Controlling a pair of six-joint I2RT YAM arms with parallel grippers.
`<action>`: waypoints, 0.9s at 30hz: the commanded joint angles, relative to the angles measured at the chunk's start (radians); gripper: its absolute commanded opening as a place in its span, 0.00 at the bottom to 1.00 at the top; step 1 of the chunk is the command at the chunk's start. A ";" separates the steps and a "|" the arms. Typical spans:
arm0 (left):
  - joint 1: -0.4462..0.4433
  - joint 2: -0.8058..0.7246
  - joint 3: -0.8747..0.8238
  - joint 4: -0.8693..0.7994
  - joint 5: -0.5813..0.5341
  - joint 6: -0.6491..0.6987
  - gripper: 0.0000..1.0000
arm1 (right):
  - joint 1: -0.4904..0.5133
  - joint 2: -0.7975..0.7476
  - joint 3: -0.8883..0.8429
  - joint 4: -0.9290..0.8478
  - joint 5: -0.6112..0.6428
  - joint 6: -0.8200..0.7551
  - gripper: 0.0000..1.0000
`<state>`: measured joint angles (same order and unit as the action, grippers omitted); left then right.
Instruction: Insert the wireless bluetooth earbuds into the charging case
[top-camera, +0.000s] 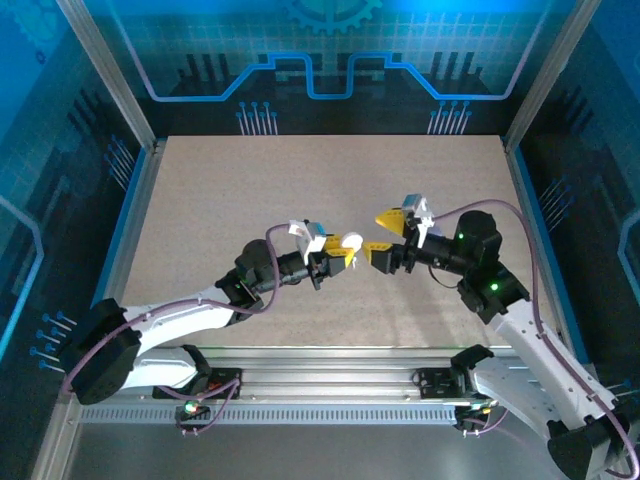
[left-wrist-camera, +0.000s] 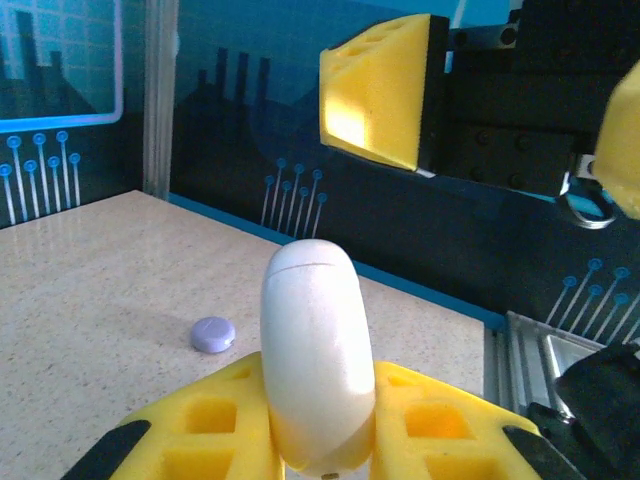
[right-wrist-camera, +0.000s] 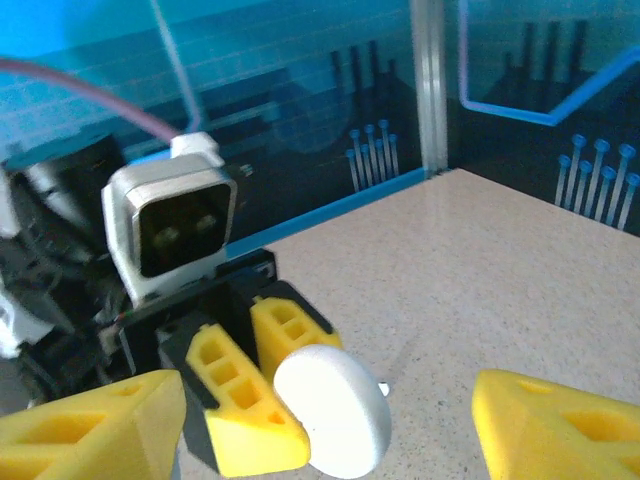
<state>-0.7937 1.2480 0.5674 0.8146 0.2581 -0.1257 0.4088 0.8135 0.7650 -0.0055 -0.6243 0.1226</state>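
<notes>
My left gripper (top-camera: 343, 250) is shut on the white oval charging case (left-wrist-camera: 315, 350), holding it above the table with its lid seam closed. The same case (right-wrist-camera: 335, 410) appears as a white disc between the left arm's yellow fingers (right-wrist-camera: 245, 415). My right gripper (top-camera: 384, 236) faces it from the right, open, with the case (top-camera: 352, 241) just short of its jaws. Its yellow fingers (left-wrist-camera: 380, 95) point to either side of the case. A small pale purple round piece (left-wrist-camera: 213, 334), likely an earbud, lies on the table. A tiny white bit (right-wrist-camera: 383, 388) lies beyond the case.
The speckled beige table (top-camera: 300, 190) stretches away behind both grippers. Blue-lit walls with aluminium posts (top-camera: 105, 60) fence it in. A metal rail (top-camera: 330, 382) runs along the near edge by the arm bases.
</notes>
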 joint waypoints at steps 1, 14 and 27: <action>0.007 -0.039 0.008 0.052 0.091 -0.001 0.19 | -0.029 -0.005 0.000 0.008 -0.191 -0.155 0.74; 0.006 -0.102 0.014 0.048 0.194 0.037 0.19 | -0.067 0.089 0.107 -0.181 -0.347 -0.338 0.68; 0.007 -0.114 0.014 0.053 0.205 0.035 0.20 | -0.052 0.148 0.200 -0.301 -0.451 -0.379 0.53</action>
<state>-0.7937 1.1534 0.5674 0.8215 0.4290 -0.1051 0.3531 0.9558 0.9321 -0.2455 -1.0336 -0.2268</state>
